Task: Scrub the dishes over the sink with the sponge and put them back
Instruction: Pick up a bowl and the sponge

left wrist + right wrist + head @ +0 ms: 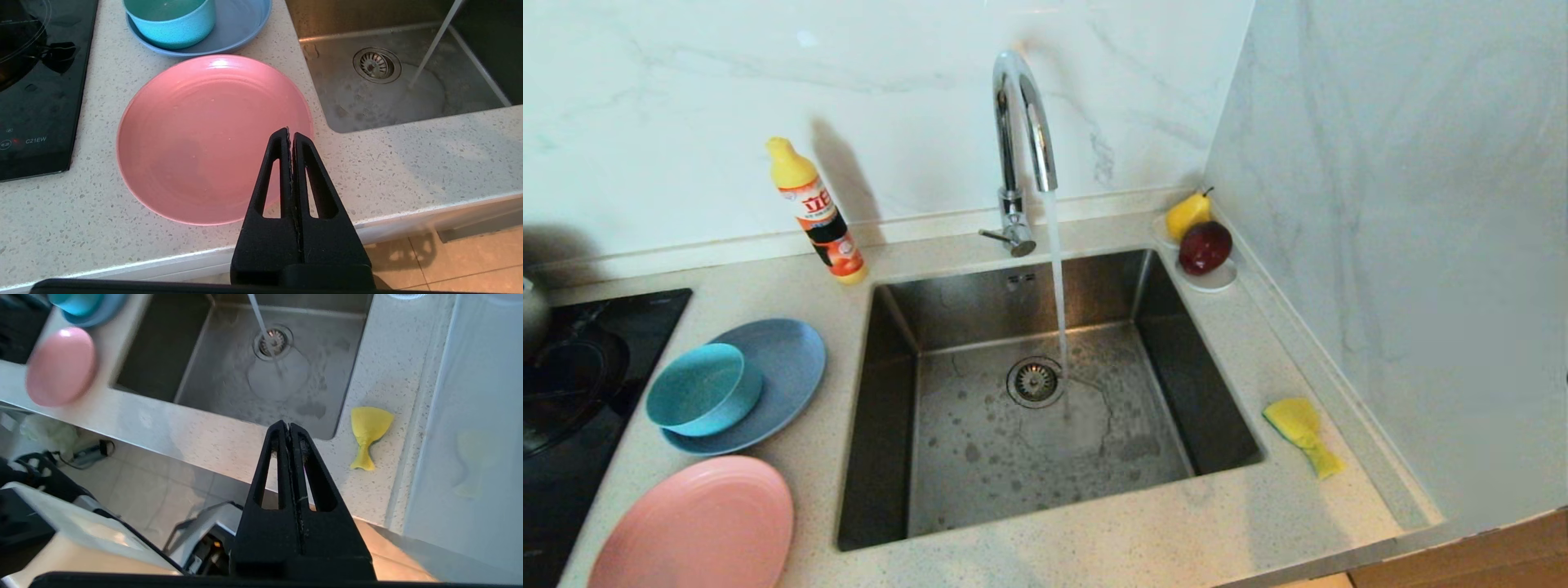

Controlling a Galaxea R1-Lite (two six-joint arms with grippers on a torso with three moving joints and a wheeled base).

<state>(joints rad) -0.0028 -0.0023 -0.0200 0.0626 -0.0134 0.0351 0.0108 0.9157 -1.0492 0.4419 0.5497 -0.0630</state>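
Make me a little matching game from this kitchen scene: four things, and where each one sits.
Things:
1. teal bowl
2. sponge
3. pink plate
4. soap bottle

Places:
A. counter right of the sink
B. against the back wall, left of the tap
C. on the grey-blue plate
D. counter's front left corner

Pairs: 1-C, 2-A, 3-D, 4-B

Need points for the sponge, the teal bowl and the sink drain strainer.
sponge (1298,422), head view, on its wide yellow end.
teal bowl (698,386), head view, on the inside of the bowl.
drain strainer (1035,381), head view, on the centre of the metal strainer in the sink floor.
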